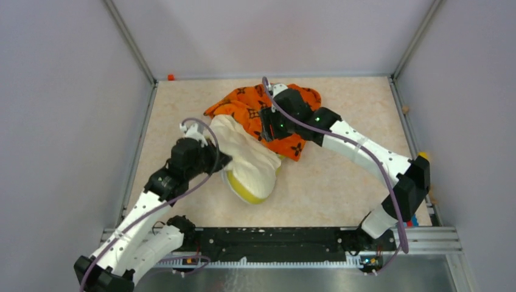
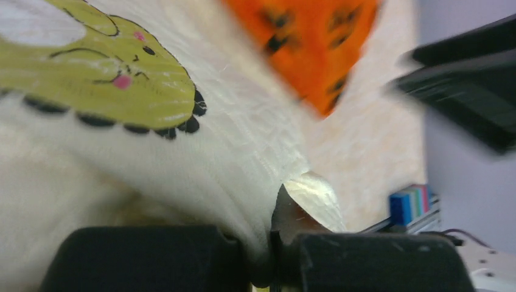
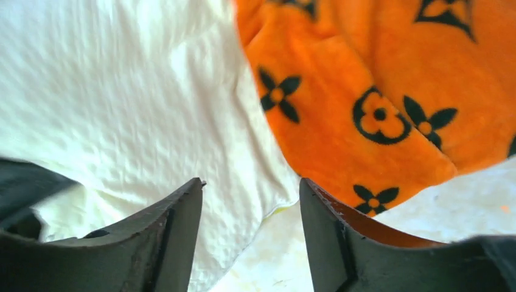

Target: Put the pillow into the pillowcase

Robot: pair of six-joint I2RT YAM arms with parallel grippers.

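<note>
Orange flower-printed pillowcase (image 3: 377,91) lies under the parted right gripper (image 3: 250,184); left gripper (image 2: 271,246) pinches the pillow (image 2: 201,158).

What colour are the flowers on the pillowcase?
Black, with little orange middles, printed on the bright orange pillowcase. The right wrist view shows them best.

From above I see the pillow (image 1: 252,163) lying mid-table, white, with its yellow edge showing at the near end. Its far end meets the orange monogrammed pillowcase (image 1: 242,103), which is bunched toward the back of the beige table (image 1: 341,182). My left gripper (image 1: 223,159) is against the pillow's left edge. My right gripper (image 1: 268,131) sits over the pillowcase where the two fabrics meet. From up here I cannot make out how either pair of jaws stands.
</note>
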